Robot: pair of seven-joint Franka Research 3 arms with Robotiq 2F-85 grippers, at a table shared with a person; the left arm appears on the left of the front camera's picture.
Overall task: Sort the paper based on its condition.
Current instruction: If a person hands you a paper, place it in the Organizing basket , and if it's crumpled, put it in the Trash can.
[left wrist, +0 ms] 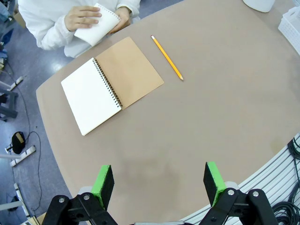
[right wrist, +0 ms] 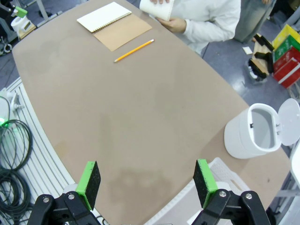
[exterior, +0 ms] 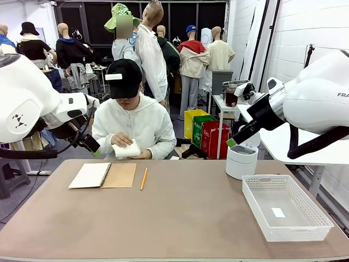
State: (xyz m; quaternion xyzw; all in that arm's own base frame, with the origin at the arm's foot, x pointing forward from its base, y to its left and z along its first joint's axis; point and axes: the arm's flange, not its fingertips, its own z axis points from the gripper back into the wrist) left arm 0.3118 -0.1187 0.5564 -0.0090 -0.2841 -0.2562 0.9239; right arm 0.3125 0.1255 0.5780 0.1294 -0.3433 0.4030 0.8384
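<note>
Right gripper (right wrist: pixel 146 182) and left gripper (left wrist: pixel 158 180) both hang spread wide and empty at the frames' bottom edges. The thin white paper sheet (exterior: pixel 126 149) sits in the person's hands (exterior: pixel 121 140), upper centre-left. Best to wait for its release, then approach low and flat.

The black two-finger right gripper with green pads (right wrist: pixel 146 165) is hovering at six o'clock, jaws spread wide, over the brown tabletop (right wrist: pixel 140 117). At eleven o'clock, an open spiral-bound notebook with a brown card cover (right wrist: pixel 115 23) is lying just beside a yellow pencil (right wrist: pixel 134 50). At twelve, a person's hand (right wrist: pixel 175 23) is holding a thin white paper sheet (right wrist: pixel 157 8). At three, a round white bin (right wrist: pixel 241 140) is standing with its lid up.
</note>
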